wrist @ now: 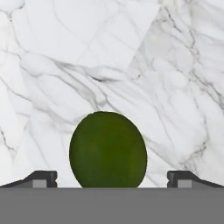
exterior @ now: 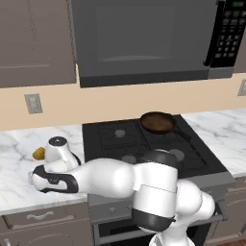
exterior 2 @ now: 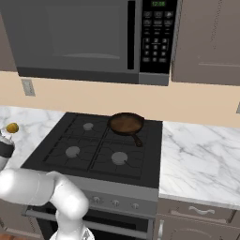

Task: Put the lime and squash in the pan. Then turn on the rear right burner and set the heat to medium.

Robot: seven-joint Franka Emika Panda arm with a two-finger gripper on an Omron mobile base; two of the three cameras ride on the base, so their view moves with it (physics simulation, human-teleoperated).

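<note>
The gripper (wrist: 112, 179) hangs fully open, holding nothing, over the lime (wrist: 108, 150) left of the stove (exterior: 149, 139) — descend straight, close at its widest girth.

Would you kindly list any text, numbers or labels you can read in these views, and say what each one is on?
Microwave display: green digits, too blurred to read.
Microwave keypad: pale button markings, too small to read.
Stove front knobs: no legible markings.
Wall outlet, marble counter, pan, lime, squash: no text on them.
</note>
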